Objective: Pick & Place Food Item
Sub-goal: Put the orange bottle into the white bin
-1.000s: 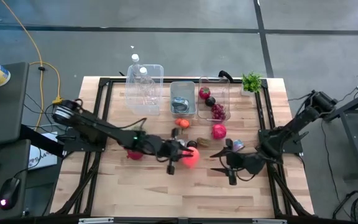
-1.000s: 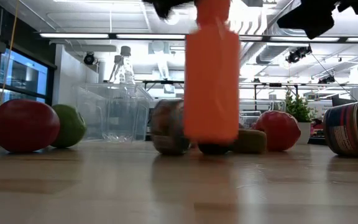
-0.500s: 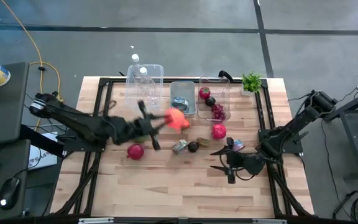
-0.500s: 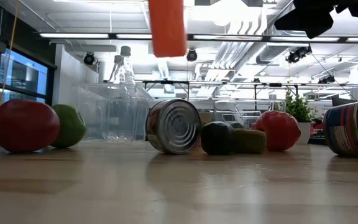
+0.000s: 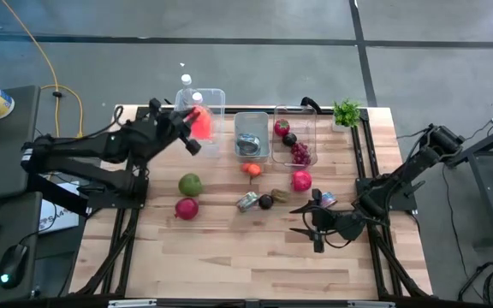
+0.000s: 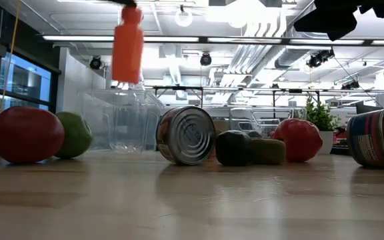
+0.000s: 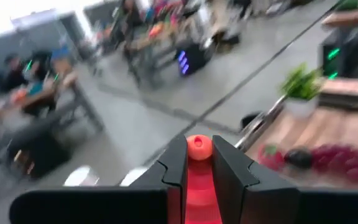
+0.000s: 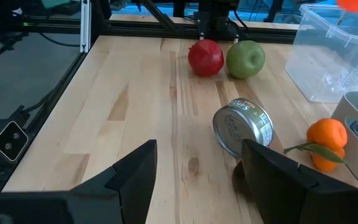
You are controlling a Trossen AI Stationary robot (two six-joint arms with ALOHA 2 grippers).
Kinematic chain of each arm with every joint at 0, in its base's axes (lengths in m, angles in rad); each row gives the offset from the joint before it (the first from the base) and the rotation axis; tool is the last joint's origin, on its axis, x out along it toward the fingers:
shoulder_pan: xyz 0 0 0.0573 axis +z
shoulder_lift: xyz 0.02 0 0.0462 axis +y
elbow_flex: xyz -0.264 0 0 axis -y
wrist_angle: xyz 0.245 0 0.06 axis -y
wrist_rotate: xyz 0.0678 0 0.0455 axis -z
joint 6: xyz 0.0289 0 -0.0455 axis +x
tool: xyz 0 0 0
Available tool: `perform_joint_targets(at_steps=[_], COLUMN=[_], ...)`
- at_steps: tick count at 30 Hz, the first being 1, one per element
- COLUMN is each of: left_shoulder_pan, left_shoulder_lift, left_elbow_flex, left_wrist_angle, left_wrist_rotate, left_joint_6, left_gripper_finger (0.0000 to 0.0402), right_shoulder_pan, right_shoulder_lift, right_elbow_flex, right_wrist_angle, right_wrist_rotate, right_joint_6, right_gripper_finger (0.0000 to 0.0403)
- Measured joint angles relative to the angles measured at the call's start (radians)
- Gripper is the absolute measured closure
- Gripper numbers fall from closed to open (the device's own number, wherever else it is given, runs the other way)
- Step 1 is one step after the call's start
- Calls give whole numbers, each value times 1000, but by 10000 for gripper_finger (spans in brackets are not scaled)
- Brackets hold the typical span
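Observation:
An orange-red bottle (image 5: 201, 122) is carried by my left gripper (image 5: 192, 128), which is shut on it high over the clear left bin (image 5: 212, 101) at the table's far side. The low view shows the bottle (image 6: 127, 45) in the air above that bin (image 6: 122, 120). My right gripper (image 5: 303, 221) is open and waits above the table's right part. It touches nothing, and its wrist view shows the fingers spread wide (image 8: 197, 163). My left gripper pinches the orange-red bottle between its two fingers. In the wrist view the bottle's rounded end (image 7: 197, 147) shows between the fingertips (image 7: 176, 163). The bottle is lifted clear of the table and hangs nearly upright in the low view.
On the table lie a green apple (image 5: 191, 184), a red apple (image 5: 187, 208), a tin can (image 5: 247, 202), a tangerine (image 5: 252, 169), a dark fruit (image 5: 266, 202), a red fruit (image 5: 301, 180) and another can (image 5: 326, 200). Two more bins (image 5: 252, 135) (image 5: 294, 137) stand far.
My left gripper, shut on the orange-red bottle, has risen from the table's middle and swung toward the far left, ending over the clear left bin. The bottle went from near the tabletop to lifted high. The tin can and green apple came into sight behind it.

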Motion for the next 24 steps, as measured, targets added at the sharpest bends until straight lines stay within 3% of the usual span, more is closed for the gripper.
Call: perform_joint_targets(at_steps=[6, 16, 24], left_shoulder_pan=[147, 214, 214], left_shoulder_lift=[-34, -37, -37], left_elbow_flex=[-21, -148, -256], left_wrist_angle=[-63, -60, 57], left_wrist_rotate=[132, 139, 132], left_joint_6=[-84, -133, -135], left_gripper_finger=[363, 363, 349], right_shoulder_pan=[0, 0, 0], right_shoulder_lift=[0, 0, 1], right_elbow_flex=[0, 0, 0], right_wrist_angle=[0, 0, 0], right_wrist_rotate=[-7, -8, -7], right_joint_6=[0, 0, 0], right_gripper_finger=[181, 181, 181])
